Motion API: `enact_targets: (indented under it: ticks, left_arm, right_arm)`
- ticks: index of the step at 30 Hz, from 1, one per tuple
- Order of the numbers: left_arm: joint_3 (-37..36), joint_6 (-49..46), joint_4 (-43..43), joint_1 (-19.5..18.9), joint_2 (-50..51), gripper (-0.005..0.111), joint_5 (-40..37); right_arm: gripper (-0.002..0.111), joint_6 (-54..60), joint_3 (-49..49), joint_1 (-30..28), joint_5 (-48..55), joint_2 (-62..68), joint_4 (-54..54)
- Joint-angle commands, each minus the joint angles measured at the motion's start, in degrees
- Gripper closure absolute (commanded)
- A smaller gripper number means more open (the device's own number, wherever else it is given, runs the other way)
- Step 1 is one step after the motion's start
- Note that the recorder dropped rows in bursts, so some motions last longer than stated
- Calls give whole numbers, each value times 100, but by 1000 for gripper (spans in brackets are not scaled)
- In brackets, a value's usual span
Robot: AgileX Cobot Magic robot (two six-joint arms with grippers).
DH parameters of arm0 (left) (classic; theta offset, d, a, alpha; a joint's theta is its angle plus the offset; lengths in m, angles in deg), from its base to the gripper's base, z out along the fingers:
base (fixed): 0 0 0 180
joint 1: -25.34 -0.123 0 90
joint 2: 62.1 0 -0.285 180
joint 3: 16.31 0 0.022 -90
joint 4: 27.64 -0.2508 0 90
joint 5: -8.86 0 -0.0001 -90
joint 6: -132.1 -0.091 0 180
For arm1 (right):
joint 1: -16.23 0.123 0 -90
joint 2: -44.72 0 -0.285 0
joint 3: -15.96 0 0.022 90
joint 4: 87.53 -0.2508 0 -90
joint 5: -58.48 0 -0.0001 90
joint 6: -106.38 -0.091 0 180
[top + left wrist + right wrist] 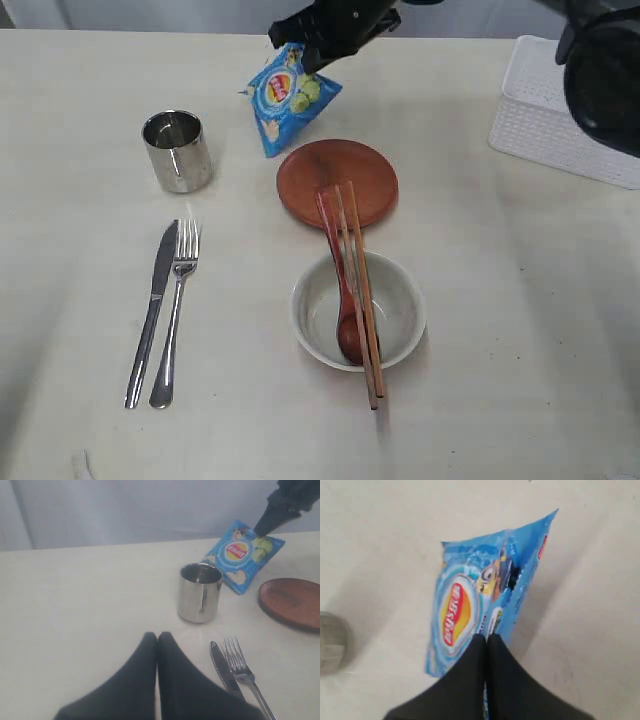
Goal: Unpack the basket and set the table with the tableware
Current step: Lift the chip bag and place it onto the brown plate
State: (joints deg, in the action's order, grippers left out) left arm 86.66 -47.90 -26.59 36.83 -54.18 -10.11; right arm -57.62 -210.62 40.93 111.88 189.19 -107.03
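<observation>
On your table [520,350] you have a cup [177,152], a knife [153,300] beside a fork [176,300], a plate [310,180], a bowl [402,300] and a basket [545,120].

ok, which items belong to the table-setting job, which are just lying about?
Job: white perforated plastic basket, steel cup, steel knife, steel fork, round brown plate, pale grey-green bowl, dark red-brown spoon, wooden chopsticks.
Lying about: blue chip bag.

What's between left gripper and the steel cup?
Nothing visible: only bare table between the shut left gripper and the cup. The knife and fork lie off to one side; the chip bag, pinched by the right gripper, is beyond the cup.
</observation>
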Motion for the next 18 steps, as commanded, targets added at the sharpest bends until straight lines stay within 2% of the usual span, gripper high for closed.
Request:
enact_targets:
  ticks: [1,10,18]
  left_arm:
    - [-19,0,69,-12,-14,107,45]
    - [-19,0,69,-12,-14,107,45]
    - [-19,0,69,-12,-14,107,45]
  right_arm:
    - [109,-113,-43,-92,475,-519,121]
    - [109,-549,401,-255,1619,-1281,259]
    - [109,-609,2044,-255,1233,-2133,-150]
